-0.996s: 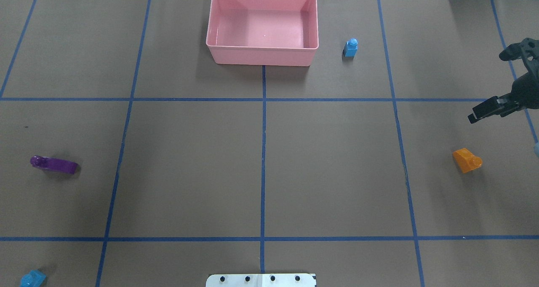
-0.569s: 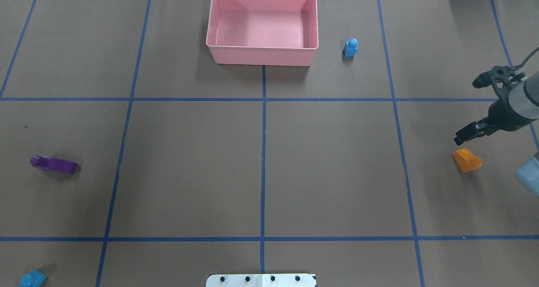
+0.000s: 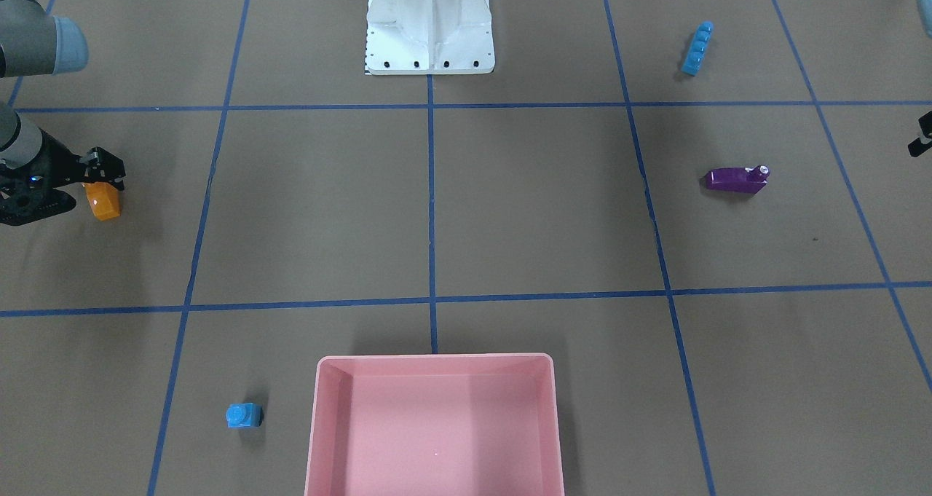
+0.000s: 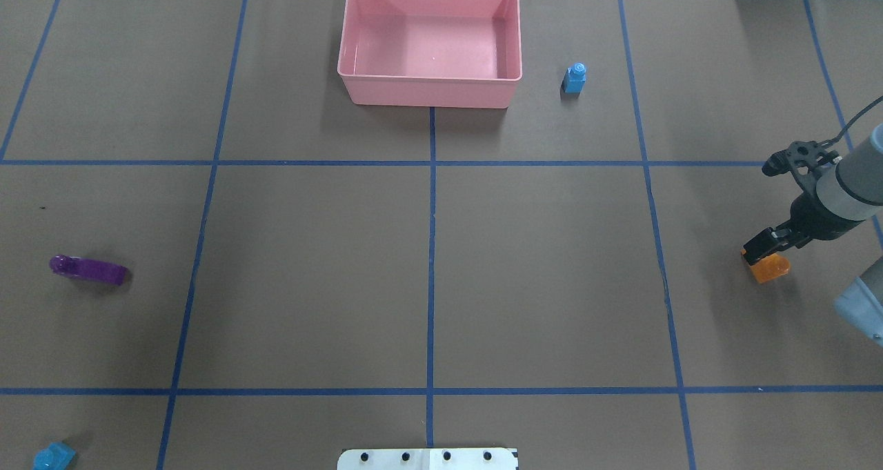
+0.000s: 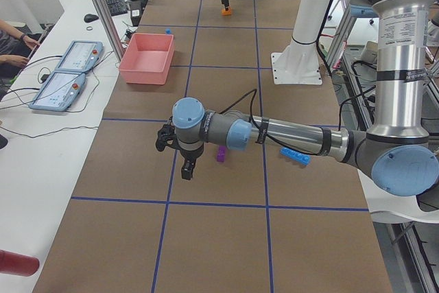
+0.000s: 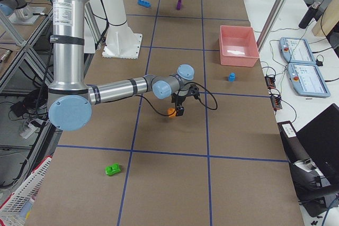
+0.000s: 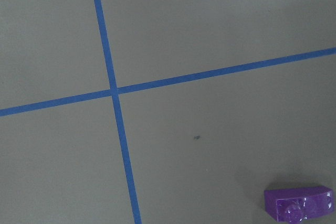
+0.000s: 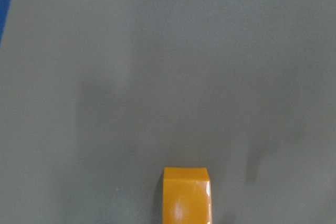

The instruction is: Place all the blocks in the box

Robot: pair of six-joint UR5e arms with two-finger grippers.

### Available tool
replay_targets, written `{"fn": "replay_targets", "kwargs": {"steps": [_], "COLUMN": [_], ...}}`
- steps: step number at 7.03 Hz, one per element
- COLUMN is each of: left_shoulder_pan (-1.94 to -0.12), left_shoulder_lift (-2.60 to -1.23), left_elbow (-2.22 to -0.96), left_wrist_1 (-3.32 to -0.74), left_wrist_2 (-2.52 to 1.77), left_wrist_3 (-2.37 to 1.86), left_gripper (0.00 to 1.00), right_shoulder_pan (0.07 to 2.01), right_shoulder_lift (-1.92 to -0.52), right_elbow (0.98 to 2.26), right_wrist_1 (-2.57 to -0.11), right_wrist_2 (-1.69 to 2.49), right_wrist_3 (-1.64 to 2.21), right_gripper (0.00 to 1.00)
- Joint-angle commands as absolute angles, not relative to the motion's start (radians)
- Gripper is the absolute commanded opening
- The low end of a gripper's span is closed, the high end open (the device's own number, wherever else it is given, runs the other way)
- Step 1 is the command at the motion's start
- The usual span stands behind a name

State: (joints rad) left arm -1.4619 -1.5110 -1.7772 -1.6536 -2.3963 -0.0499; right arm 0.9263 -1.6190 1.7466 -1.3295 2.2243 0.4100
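My right gripper [image 4: 759, 246] hangs open just over the far end of the orange brick [image 4: 772, 268], which also shows in the front view [image 3: 105, 203] and at the bottom of the right wrist view [image 8: 186, 195]. The empty pink box [image 4: 431, 92] stands at the far middle. The small blue brick [image 4: 574, 79] stands right of it. The long purple brick [image 4: 88, 268] lies at the left. The long blue brick [image 4: 54, 456] is near left. The green brick [image 6: 113, 170] shows only in the side views. My left gripper [image 5: 188, 168] hovers beside the purple brick; I cannot tell its state.
The white metal robot base [image 3: 429, 22] stands at the near middle edge. Blue tape lines grid the brown table [image 4: 552, 284]. Tablets and cables lie on a side bench [image 5: 62, 80] beyond the box.
My right gripper has moved in from the right edge, nearer and down, and now sits over the orange brick. The bricks and the box have not moved.
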Motion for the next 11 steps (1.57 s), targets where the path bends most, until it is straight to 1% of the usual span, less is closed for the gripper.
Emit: {"fn": "replay_targets", "kwargs": {"steps": [1, 2, 4, 5, 6, 8, 10, 11], "left_shoulder_pan": [-1.462, -1.462, -1.46, -1.447, -1.403, -1.271, -1.146, -1.116], "left_shoulder_lift": [-1.509, -1.509, -1.509, -1.514, -1.513, -1.497, -1.496, -1.496], "left_elbow": [-1.778, -1.776, -1.782, -1.784, -1.792, -1.795, -1.801, -1.801], "left_wrist_1": [-1.654, -1.654, -1.655, -1.654, -1.669, -1.788, -1.915, -1.917], "left_wrist_2": [-2.398, -2.398, -2.398, -2.395, -2.388, -2.37, -2.317, -2.312], "left_wrist_3": [-0.049, -0.048, -0.051, -0.049, -0.04, -0.025, 0.018, 0.129], "left_gripper": [1.0, 1.0, 1.0, 1.0, 1.0, 1.0, 1.0, 1.0], "right_shoulder_pan": [0.913, 0.91, 0.916, 0.929, 0.971, 1.06, 1.077, 1.075], "right_shoulder_lift": [-1.612, -1.611, -1.612, -1.626, -1.643, -1.631, -1.53, -1.475], "right_elbow": [1.708, 1.706, 1.724, 1.773, 1.823, 1.9, 1.925, 1.924], "right_wrist_1": [-1.328, -1.328, -1.33, -1.338, -1.338, -1.339, -1.335, -1.335], "right_wrist_2": [2.23, 2.23, 2.238, 2.232, 2.235, 2.247, 2.278, 2.295], "right_wrist_3": [0.408, 0.408, 0.42, 0.423, 0.426, 0.461, 0.605, 0.682], "right_gripper": [0.18, 0.0, 0.0, 0.0, 0.0, 0.0, 0.0, 0.0]}}
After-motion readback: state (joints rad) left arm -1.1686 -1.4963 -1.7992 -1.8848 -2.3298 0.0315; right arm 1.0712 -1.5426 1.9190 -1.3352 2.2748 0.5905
